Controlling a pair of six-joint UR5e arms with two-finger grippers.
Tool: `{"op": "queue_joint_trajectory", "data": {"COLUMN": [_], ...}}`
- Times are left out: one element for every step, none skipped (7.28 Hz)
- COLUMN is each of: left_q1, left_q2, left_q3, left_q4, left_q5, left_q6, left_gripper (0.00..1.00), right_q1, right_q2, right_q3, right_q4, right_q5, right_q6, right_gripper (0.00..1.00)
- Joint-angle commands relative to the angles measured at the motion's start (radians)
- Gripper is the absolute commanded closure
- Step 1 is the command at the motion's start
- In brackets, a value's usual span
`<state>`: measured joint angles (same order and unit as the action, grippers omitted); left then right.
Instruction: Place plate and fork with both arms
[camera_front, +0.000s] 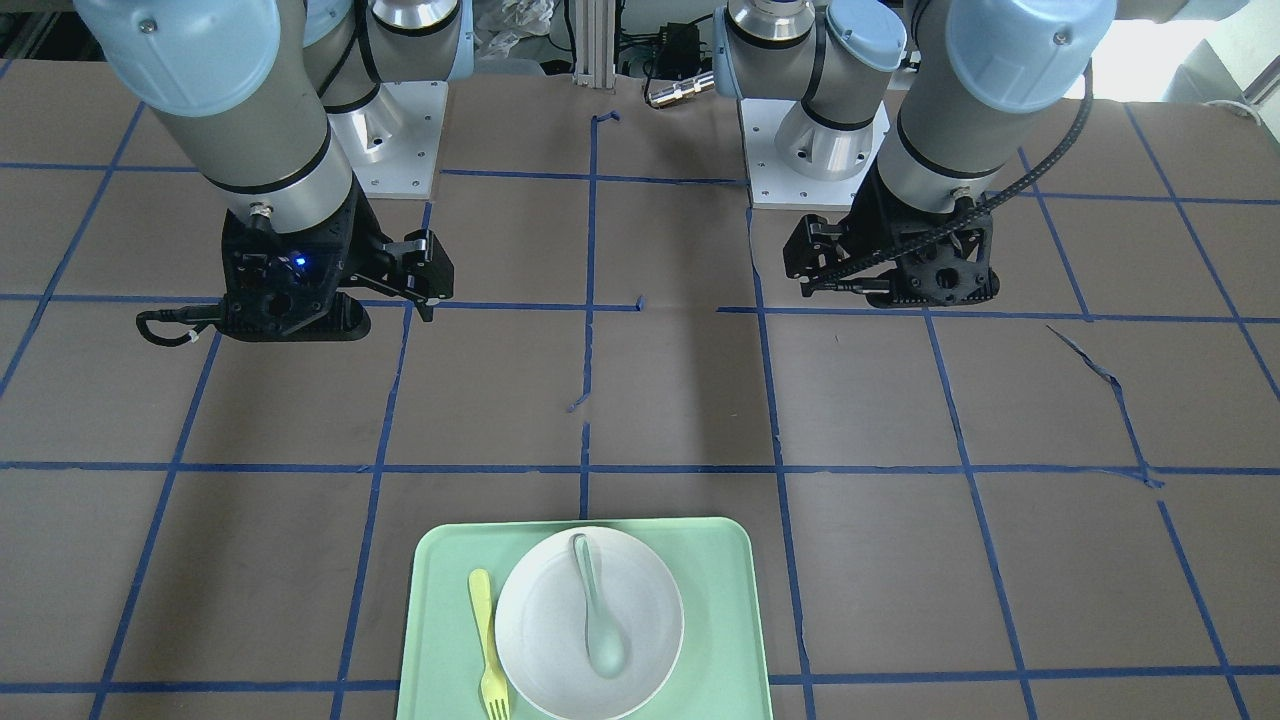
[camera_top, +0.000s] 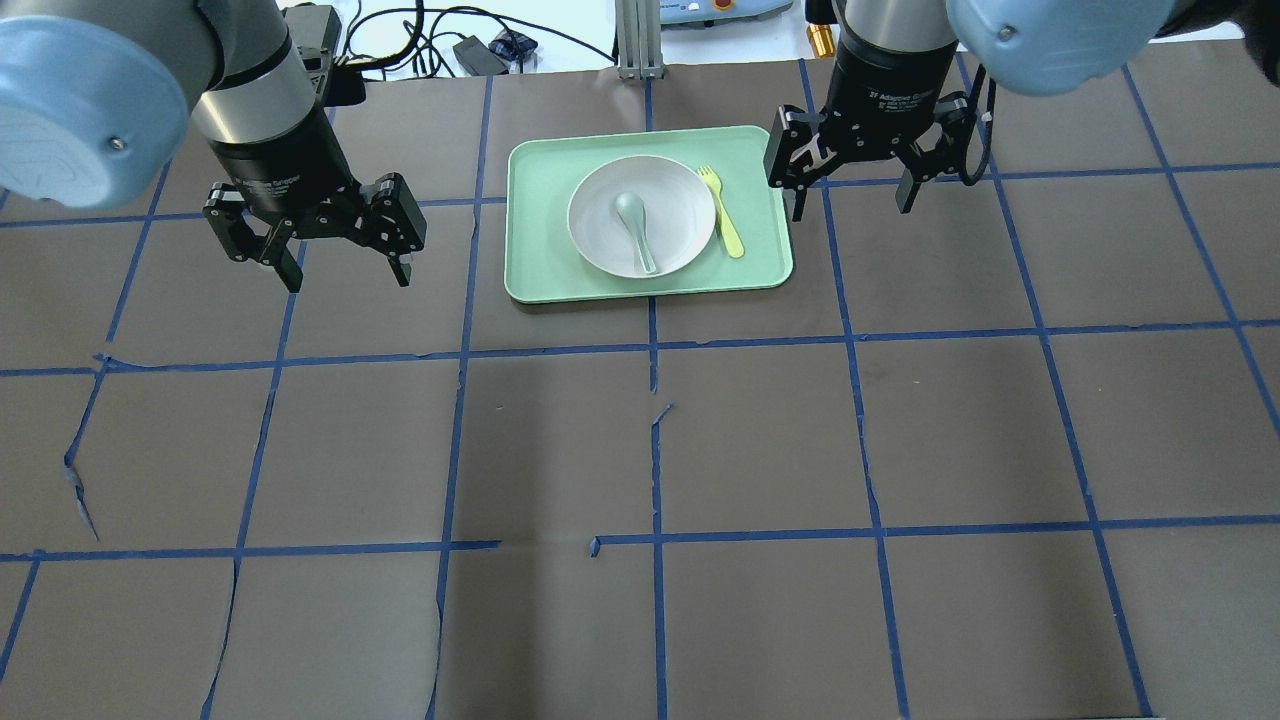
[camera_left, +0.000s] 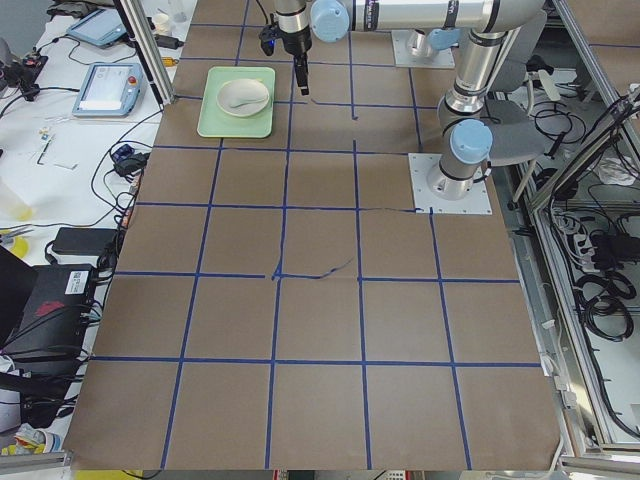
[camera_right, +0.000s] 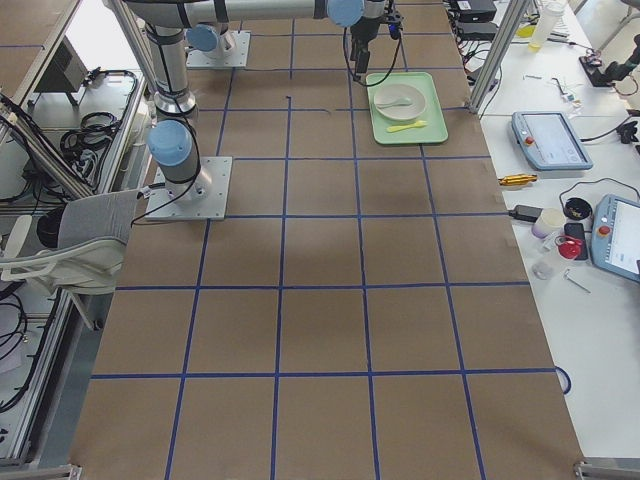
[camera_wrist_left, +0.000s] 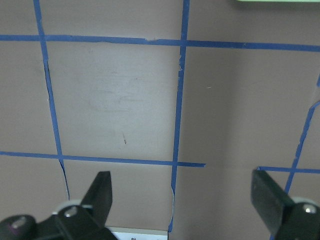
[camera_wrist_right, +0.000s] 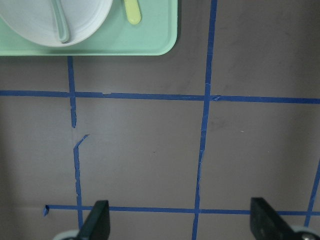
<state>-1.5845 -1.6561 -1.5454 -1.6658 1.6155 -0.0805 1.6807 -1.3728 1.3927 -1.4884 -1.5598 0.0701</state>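
Observation:
The white plate (camera_top: 682, 205) sits in the middle of a mint-green tray (camera_top: 540, 235) at the table's far centre. The pale-yellow fork (camera_top: 722, 210) lies on the tray just right of the plate. My left gripper (camera_top: 348, 280) is open and empty above bare table, left of the tray. My right gripper (camera_top: 850, 208) is open and empty, just off the tray's right edge. In the right wrist view the plate (camera_wrist_right: 30, 20) and the fork's handle end (camera_wrist_right: 131, 12) show at the top left.
A pale grey-green spoon (camera_top: 635, 222) lies in the plate. Brown paper with a blue tape grid covers the table (camera_top: 650, 450). Cables and devices lie beyond the far edge (camera_top: 470, 50).

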Motion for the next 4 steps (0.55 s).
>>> {"op": "queue_joint_trajectory", "data": {"left_q1": [-0.011, -0.029, -0.035, -0.035], "left_q2": [-0.013, -0.02, -0.021, -0.021], "left_q3": [-0.001, -0.002, -0.002, -0.002], "left_q4": [0.0, 0.018, 0.024, 0.024], "left_q5": [-0.005, -0.02, -0.02, -0.02], "left_q6": [-0.04, -0.042, -0.044, -0.044], "left_gripper": [0.0, 0.0, 0.0, 0.0], "right_q1": [-0.006, -0.007, -0.009, -0.01], "right_q2": [0.0, 0.001, 0.001, 0.001], "right_q3": [0.0, 0.0, 0.0, 0.0], "right_q4": [-0.001, -0.001, -0.003, -0.003], "right_q5": [-0.011, -0.011, -0.011, -0.011], "right_q6": [-0.004, -0.009, -0.018, -0.015], "right_gripper": [0.0, 0.0, 0.0, 0.0]}}
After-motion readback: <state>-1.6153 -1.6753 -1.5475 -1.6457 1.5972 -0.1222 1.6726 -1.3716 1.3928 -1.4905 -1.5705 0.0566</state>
